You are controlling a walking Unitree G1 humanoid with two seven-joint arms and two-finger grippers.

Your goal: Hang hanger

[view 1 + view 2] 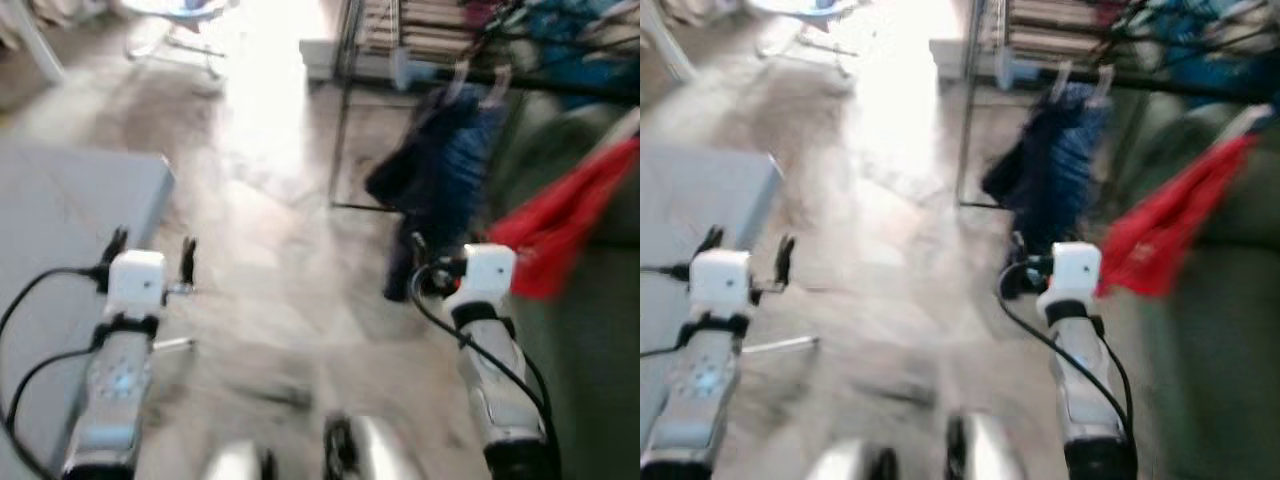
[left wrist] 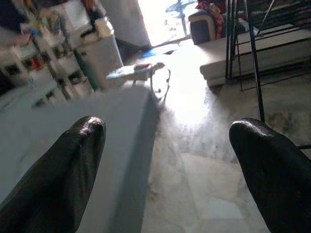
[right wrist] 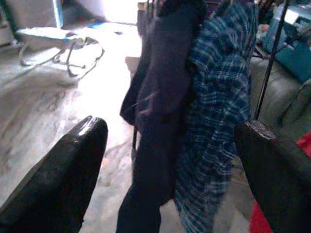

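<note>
Two hanging garments (image 3: 194,111), two spread claws.

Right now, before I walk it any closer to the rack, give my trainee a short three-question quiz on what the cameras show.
1. True or false: the right gripper is shut on a hanger.
2. Which garment hangs beside the dark navy garment on the clothes rack?
A. a blue plaid shirt
B. a yellow raincoat
C. a white towel
3. Fill in: the red cloth lies to the robot's ____ side, next to the right arm.

Key
1. False: its fingers are spread apart with nothing between them. The left gripper is open too.
2. A, the blue plaid shirt.
3. right
</note>
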